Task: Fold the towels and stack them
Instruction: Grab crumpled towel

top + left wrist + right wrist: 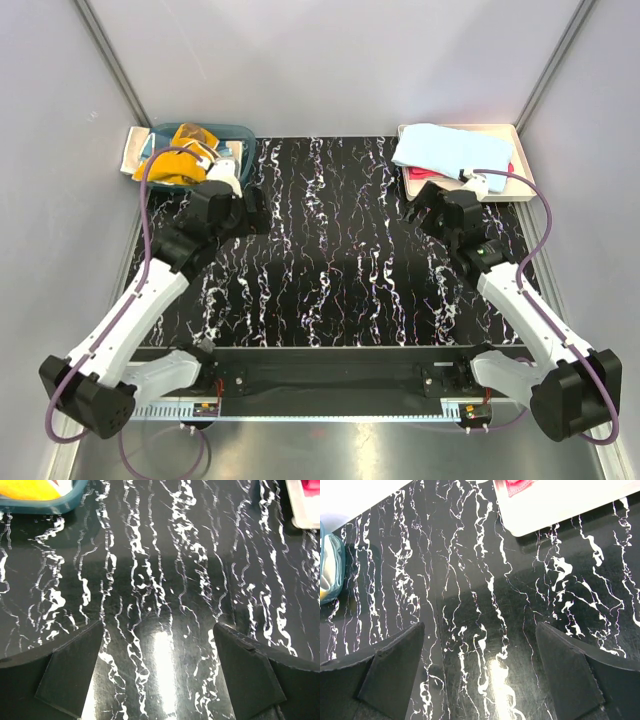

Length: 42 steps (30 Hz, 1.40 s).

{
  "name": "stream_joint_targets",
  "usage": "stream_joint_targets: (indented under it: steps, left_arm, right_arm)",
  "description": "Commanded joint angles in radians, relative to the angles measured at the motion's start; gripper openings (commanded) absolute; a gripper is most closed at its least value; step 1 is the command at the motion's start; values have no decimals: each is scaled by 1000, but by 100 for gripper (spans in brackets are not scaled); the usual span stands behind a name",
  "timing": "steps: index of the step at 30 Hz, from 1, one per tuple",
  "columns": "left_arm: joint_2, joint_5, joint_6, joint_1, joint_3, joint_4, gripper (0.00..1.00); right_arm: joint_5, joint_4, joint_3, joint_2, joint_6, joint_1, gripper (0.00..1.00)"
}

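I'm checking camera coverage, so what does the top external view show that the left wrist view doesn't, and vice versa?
Only top external: the light blue towel and the right arm. Only left wrist: the left gripper close up, open, nothing between its fingers. Both: the teal basin holding the orange-yellow towel, the cream tray with the red towel, the black marbled table.

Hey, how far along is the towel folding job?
Done: light blue towel folded over a red towel in the tray. In hand: nothing, left end effector and right end effector both open above the table. Left: at least the orange-yellow towel, crumpled in the basin.
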<state>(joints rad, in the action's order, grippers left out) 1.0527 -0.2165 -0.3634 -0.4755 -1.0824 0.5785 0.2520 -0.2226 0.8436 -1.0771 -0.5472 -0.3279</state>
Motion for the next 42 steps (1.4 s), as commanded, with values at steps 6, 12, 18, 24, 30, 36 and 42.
stream_joint_targets:
  steps: [6, 12, 18, 24, 30, 36, 42]
  left_arm:
    - [262, -213, -166, 257, -152, -130, 99]
    - [416, -145, -249, 419, -85, -512, 99]
    - [691, -276, -220, 462, -313, -548, 99]
    - [938, -339, -259, 506, -522, -470, 99]
    - [1023, -325, -310, 531, -574, -471, 99]
    - [1049, -284, -315, 537, -582, -480, 70]
    - [1006, -227, -315, 543, -562, -506, 16]
  right_arm:
    - [-36, 52, -12, 26, 20, 0, 100]
    - [-74, 81, -37, 29, 20, 0, 100]
    - [-111, 98, -44, 11, 10, 0, 100]
    - [-131, 104, -38, -32, 1, 1, 100]
    - [-137, 95, -29, -61, -5, 1, 100]
    - [-137, 83, -23, -78, -5, 0, 100]
    - [-135, 85, -24, -81, -7, 0, 100]
